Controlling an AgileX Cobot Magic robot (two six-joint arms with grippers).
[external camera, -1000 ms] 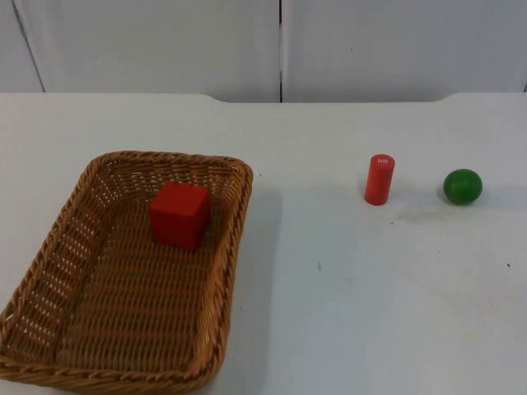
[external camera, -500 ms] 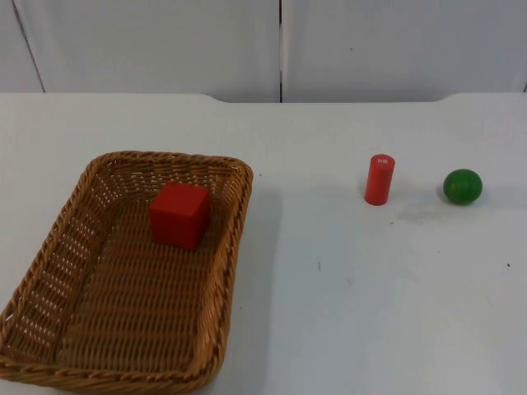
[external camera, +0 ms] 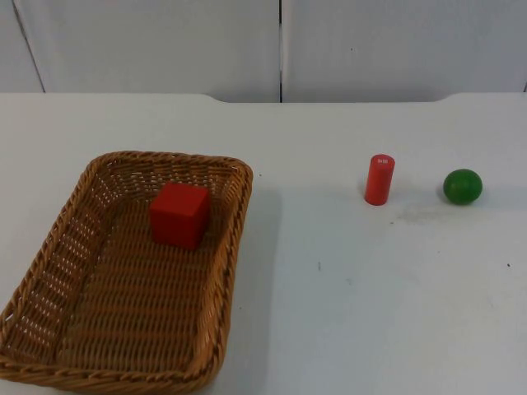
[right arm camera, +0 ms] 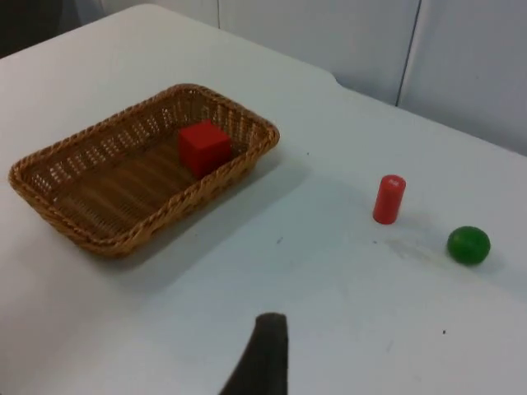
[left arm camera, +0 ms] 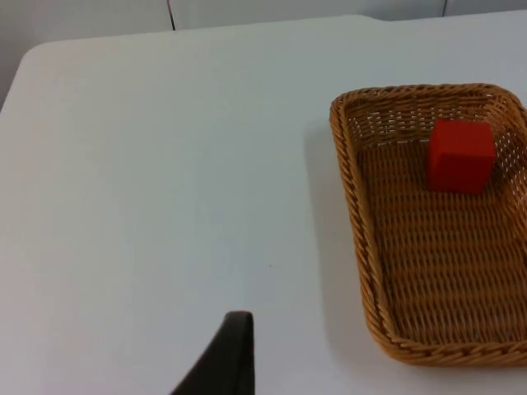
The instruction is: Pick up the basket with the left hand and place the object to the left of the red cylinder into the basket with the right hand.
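From the top view, the wicker basket sat on the white table with the red cube inside, well left of the red cylinder and green ball. In the left wrist view, the left gripper hung beside the basket, its jaw state impossible to tell. The right gripper, likewise unreadable, waited back from everything. The cube looked light and rigid, best pinched across flat opposite faces.
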